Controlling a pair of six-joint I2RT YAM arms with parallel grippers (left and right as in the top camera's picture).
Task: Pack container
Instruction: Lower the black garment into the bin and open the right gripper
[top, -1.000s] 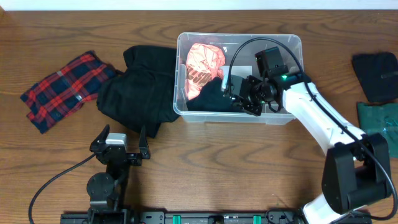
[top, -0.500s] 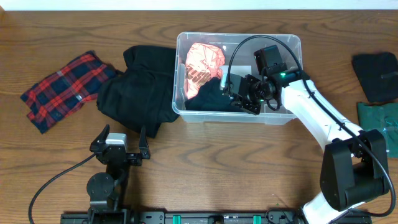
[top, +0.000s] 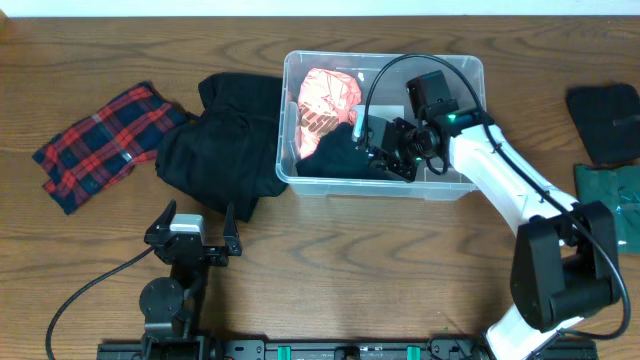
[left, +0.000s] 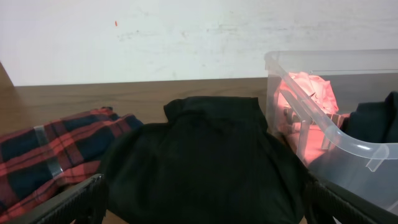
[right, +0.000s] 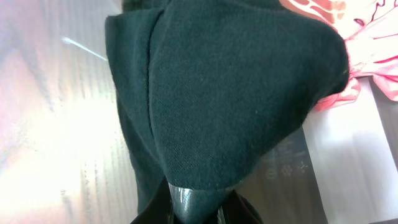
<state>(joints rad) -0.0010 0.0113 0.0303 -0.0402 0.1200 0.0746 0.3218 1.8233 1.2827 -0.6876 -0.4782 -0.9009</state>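
The clear plastic container (top: 470, 64) stands at the back centre of the table; its near wall shows in the left wrist view (left: 348, 146). Inside it lie a pink garment (top: 328, 100) (left: 308, 93) (right: 367, 37) and a dark garment (top: 335, 155) (right: 236, 93). My right gripper (top: 375, 150) (right: 193, 199) is inside the container, shut on the dark garment, which drapes over its fingers. My left gripper (top: 190, 228) (left: 205, 208) is open and empty at the table's front left, facing the black clothing.
A black garment (top: 215, 140) (left: 199, 155) lies on the table against the container's left wall. A red and blue plaid cloth (top: 100, 140) (left: 43, 149) lies further left. A black cloth (top: 605, 120) and a green cloth (top: 610, 195) lie at the right edge.
My right gripper has shifted slightly back and left inside the container with the dark garment. The left arm has not moved.
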